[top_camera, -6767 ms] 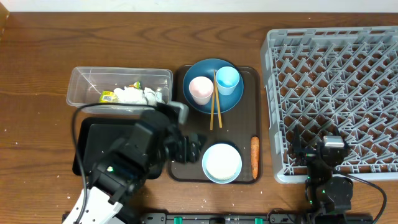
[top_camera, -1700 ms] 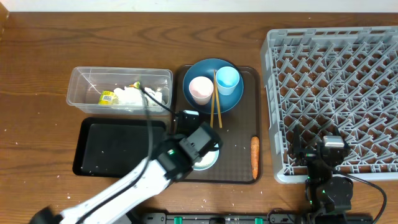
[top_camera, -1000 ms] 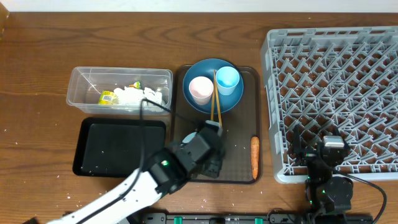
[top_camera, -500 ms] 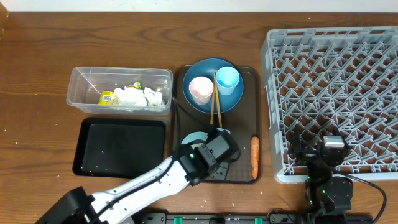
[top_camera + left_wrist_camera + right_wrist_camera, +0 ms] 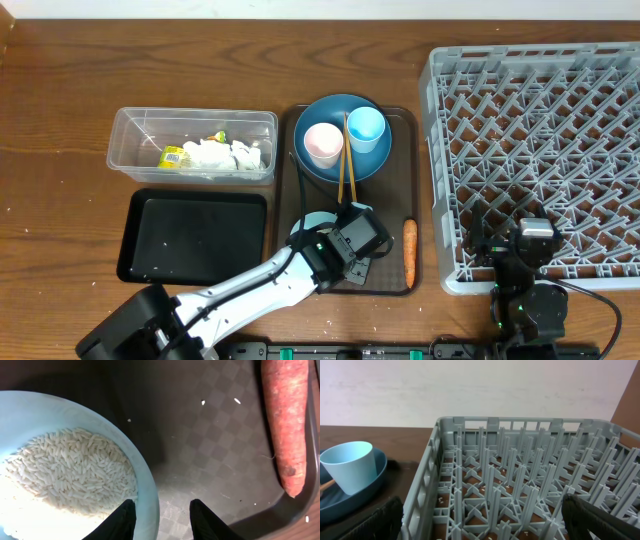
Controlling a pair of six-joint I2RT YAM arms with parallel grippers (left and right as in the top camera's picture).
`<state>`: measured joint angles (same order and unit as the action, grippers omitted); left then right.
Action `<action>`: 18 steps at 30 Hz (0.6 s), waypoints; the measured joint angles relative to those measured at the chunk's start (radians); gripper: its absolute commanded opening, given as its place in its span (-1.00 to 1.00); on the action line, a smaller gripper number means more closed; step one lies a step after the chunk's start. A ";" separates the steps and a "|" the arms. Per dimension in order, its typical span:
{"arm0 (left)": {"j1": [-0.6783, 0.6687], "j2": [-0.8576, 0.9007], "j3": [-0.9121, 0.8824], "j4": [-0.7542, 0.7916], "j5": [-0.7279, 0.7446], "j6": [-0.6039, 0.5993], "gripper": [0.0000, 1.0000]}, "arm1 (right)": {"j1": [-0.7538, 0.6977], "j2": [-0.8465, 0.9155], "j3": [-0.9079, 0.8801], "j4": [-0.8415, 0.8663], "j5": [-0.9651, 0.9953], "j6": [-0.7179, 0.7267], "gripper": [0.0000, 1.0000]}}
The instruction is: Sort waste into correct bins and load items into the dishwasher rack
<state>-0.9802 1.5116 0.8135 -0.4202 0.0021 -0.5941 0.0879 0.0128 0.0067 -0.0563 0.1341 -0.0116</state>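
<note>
Lots of loose white rice grains [image 5: 70, 470] lay in the round pale blue bowl [image 5: 145, 480] at the front of the brown serving tray [image 5: 210, 435]. The left claw [image 5: 162, 505] straddled its rim, one finger inside, one outside; whether it pinched was not clear. If the bowl tipped, rice could spill. The small orange carrot [image 5: 285, 420] lay close beside, out of the way. The right claw [image 5: 481, 501] hung spread wide, holding nothing, by the grey plastic rack [image 5: 520, 485].
</note>
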 measured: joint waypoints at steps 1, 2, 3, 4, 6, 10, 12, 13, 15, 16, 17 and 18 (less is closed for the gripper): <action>0.000 0.000 0.000 0.001 -0.002 0.000 -0.25 | 0.000 0.000 0.000 0.000 0.000 0.000 0.99; 0.000 0.000 0.000 0.001 -0.003 0.000 -0.24 | 0.000 0.000 0.000 0.000 0.000 0.000 0.99; 0.000 0.000 0.000 0.002 -0.003 0.000 -0.26 | 0.000 0.000 0.000 0.000 0.000 0.000 0.99; 0.000 0.000 0.000 0.003 -0.006 0.000 -0.31 | 0.000 0.000 0.000 0.000 0.000 0.000 0.99; 0.000 0.000 0.000 0.008 -0.014 0.003 -0.35 | 0.000 0.000 0.000 0.000 0.000 0.000 0.98; 0.000 0.000 0.000 0.013 -0.045 0.008 -0.39 | 0.000 0.000 0.000 0.000 0.000 0.000 0.98; 0.000 0.000 0.000 0.014 -0.060 0.008 -0.39 | 0.000 0.000 0.000 0.000 0.000 0.000 0.99; 0.000 0.000 0.000 0.017 -0.065 0.008 -0.39 | 0.000 0.000 0.000 0.000 0.000 0.000 0.98; 0.000 0.000 0.000 0.022 -0.073 0.008 -0.39 | 0.000 0.000 0.000 0.000 0.000 0.000 0.98; 0.000 0.000 0.000 0.026 -0.077 0.008 -0.39 | 0.000 0.000 0.000 0.000 0.000 0.000 0.98; 0.000 0.000 0.000 0.027 -0.081 0.008 -0.39 | 0.000 0.000 0.000 0.000 0.000 0.000 0.98; 0.000 0.000 0.000 0.029 -0.082 0.008 -0.39 | 0.000 0.000 0.000 0.000 0.000 0.000 0.99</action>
<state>-0.9802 1.5116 0.8135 -0.3916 -0.0799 -0.5858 0.0879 0.0128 0.0067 -0.0563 0.1341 -0.0116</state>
